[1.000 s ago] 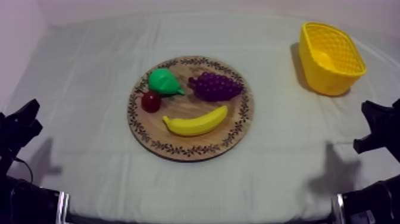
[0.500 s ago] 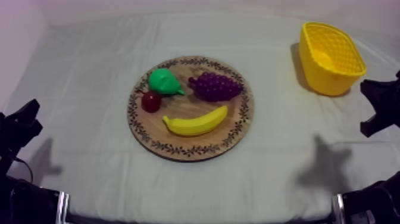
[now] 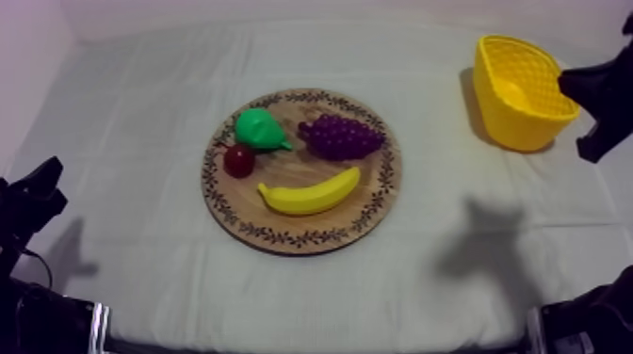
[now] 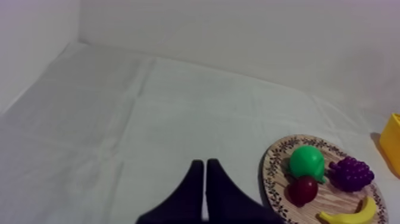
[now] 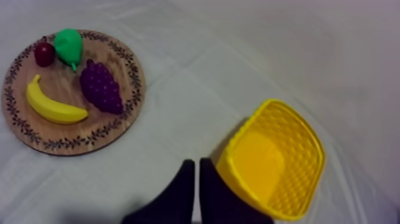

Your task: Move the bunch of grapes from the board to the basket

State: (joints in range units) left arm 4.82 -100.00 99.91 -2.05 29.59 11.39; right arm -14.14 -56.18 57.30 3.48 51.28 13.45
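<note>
On round wooden board [image 3: 377, 202], knobbly grapes [image 3: 341, 136]

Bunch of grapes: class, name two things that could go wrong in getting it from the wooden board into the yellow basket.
1. The bunch of grapes lies close to the pear and the banana on the wooden board; fingers coming down might knock a neighbour.
2. The right gripper hangs right beside the yellow basket, fingers shut. Swinging toward the board, the arm could nudge the basket.
</note>
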